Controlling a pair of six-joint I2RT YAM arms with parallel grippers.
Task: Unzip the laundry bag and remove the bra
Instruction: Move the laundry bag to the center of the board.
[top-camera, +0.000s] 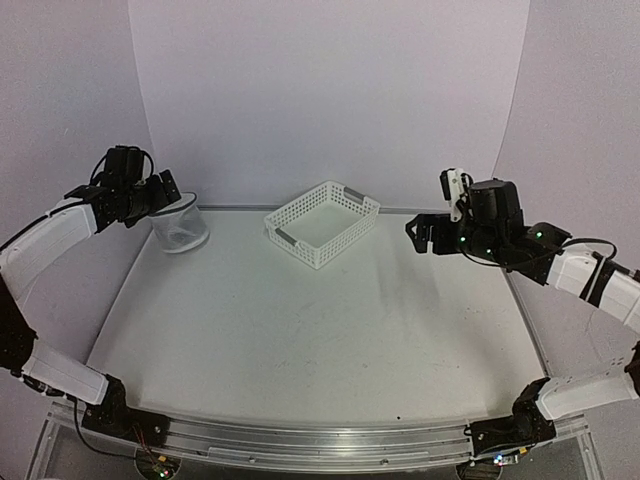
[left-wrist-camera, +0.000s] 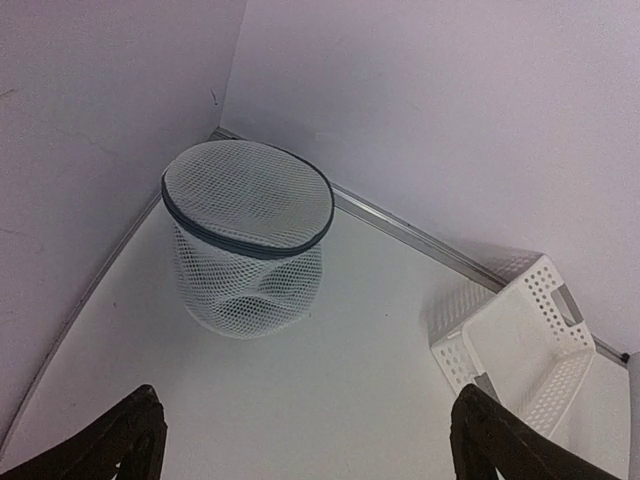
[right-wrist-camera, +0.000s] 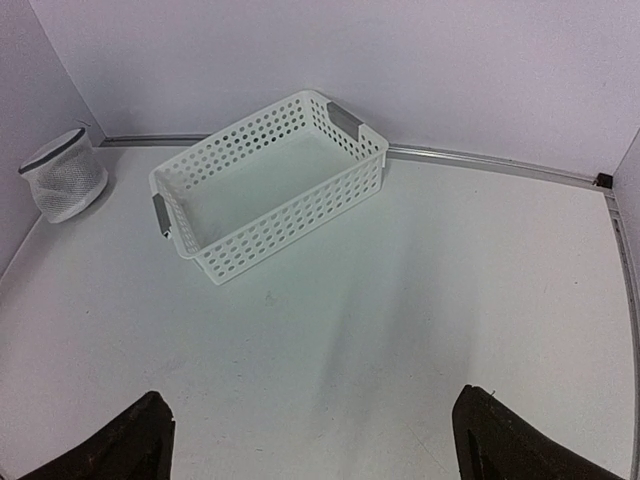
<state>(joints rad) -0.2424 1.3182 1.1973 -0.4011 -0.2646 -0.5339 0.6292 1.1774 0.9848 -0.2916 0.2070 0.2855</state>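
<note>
Task not started, by my reading.
- Laundry bag (left-wrist-camera: 250, 300) standing upright in far-left corner of table (top-camera: 300, 340). Zip rim (left-wrist-camera: 245, 252) looking closed all round.
- Bra not showing in any view; nothing dark visible through mesh.
- Left gripper (left-wrist-camera: 310, 450) hovering near bag, fingers spread wide, holding nothing.
- Right gripper (right-wrist-camera: 310, 445) hovering well apart from bag, facing basket (right-wrist-camera: 270, 115), fingers wide, empty.
- Unzipping and removal both remaining.

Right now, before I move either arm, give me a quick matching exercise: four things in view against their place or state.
Things:
1. translucent white mesh cylinder laundry bag
2. white perforated plastic basket
3. left end effector
4. right end effector

Place or state:
A. open, right of the basket
B. upright in the far-left corner
C. far middle, empty
D. open, close to the bag

Pairs: 1-B, 2-C, 3-D, 4-A.
</note>
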